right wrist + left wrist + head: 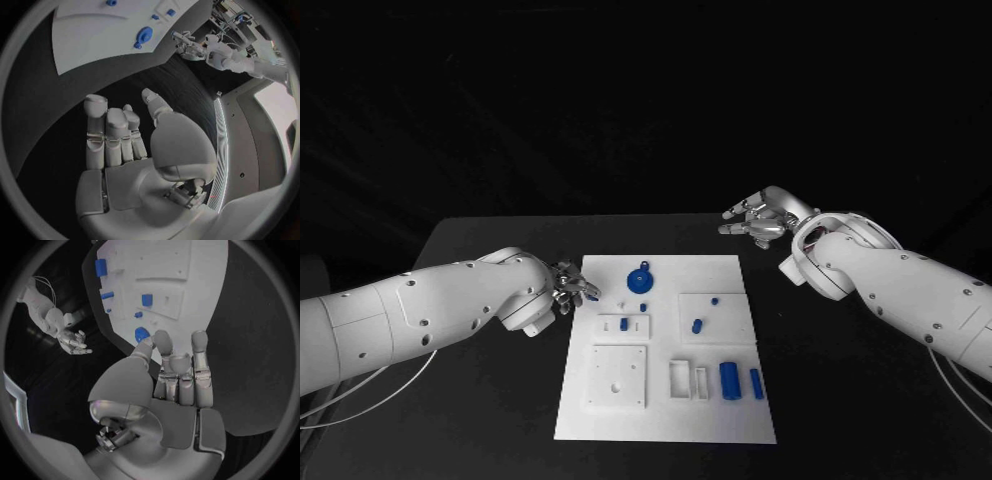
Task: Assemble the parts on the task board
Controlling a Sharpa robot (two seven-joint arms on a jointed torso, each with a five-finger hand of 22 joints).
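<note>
1. Lying flat at the middle of the black table (pixel 488 235), the white task board (pixel 668 400) is carrying blue parts: two cylinders on their sides nearest, small pegs (pixel 697 325) mid-board, a round disc (pixel 639 279) farthest.
2. Hovering at the board's left edge, the left robot hand (pixel 571 288) is holding a small blue peg at its fingertips.
3. Hanging beyond the far right corner, the right robot hand (pixel 762 220) is released.
</note>
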